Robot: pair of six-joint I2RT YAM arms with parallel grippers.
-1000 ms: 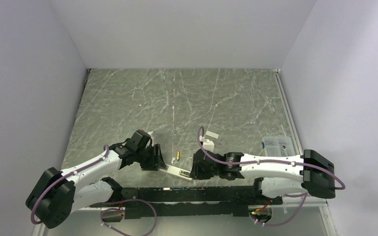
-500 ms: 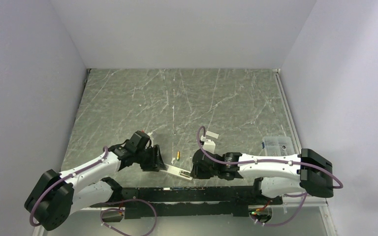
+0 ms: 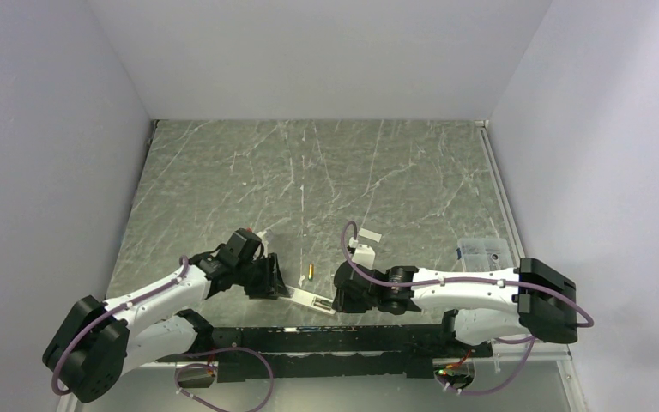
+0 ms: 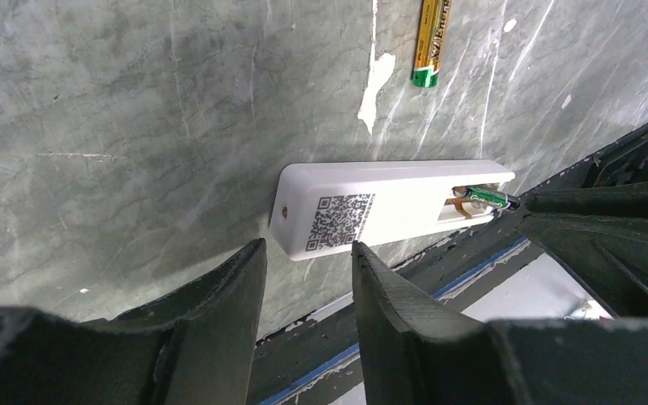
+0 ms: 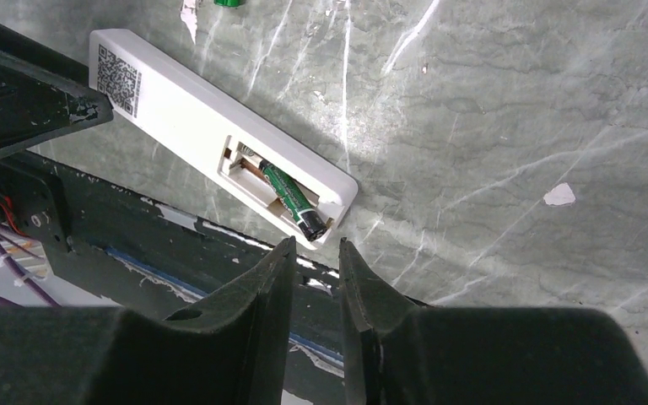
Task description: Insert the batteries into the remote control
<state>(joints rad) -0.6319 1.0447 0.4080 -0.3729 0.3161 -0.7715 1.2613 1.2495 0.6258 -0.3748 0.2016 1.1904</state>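
The left gripper point(image 4: 308, 253) and right gripper point(image 5: 316, 246) are slightly spread, empty; the loose battery point(image 4: 432, 42) seems light and slippery, so pinch it mid-body

Tabletop point(image 3: 309, 172): grey-green marbled slab, pale veining; white chip mark point(image 4: 375, 80) on surface; remote control point(image 3: 310, 300) lying flat near near edge, about mid-width, back side up, QR label showing, battery recess uncovered; loose battery point(image 3: 309, 272), gold-green, flat on slab just beyond remote control, not touching it; small white cover piece point(image 3: 370, 234) farther in, right of centre; clear plastic box point(image 3: 483, 253) at right edge.
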